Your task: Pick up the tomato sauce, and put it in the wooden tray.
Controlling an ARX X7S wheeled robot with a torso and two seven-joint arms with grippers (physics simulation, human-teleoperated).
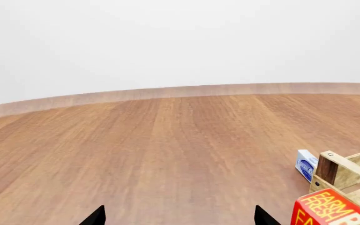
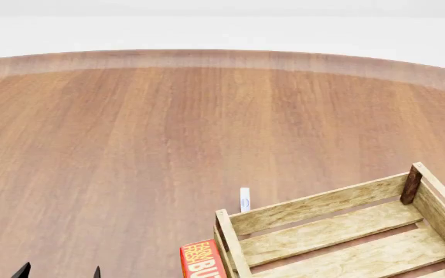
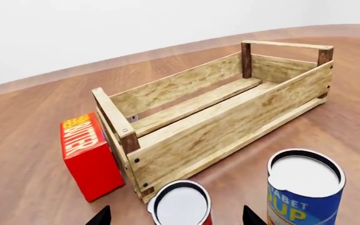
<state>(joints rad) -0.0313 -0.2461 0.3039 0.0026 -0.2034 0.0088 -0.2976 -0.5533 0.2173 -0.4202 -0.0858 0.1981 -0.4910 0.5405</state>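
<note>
1. The right pincer (image 3: pixel 175 216) is seen only as two dark fingertips, set wide apart; nothing is clamped between them.
2. Between those tips, just ahead of the right pincer, the tomato sauce (image 3: pixel 181 205) is found upright on the table (image 3: pixel 30 154), its silvery-white top facing up, a sliver of red label showing.
3. Just to one side of the right pincer, a blue-and-yellow can (image 3: pixel 305 190) is seen standing, close to the tomato sauce but apart from it.
4. Farther out, the wooden tray (image 3: pixel 224 124) is seen, its near corner close behind the tomato sauce, with a red butter box (image 3: pixel 89 154) against its end.
5. The left pincer (image 1: pixel 178 218) is shown with tips spread wide over bare table, holding nothing.
6. Beyond it, a small white-and-blue packet (image 1: pixel 305 164) is seen beside the tray's corner.
</note>
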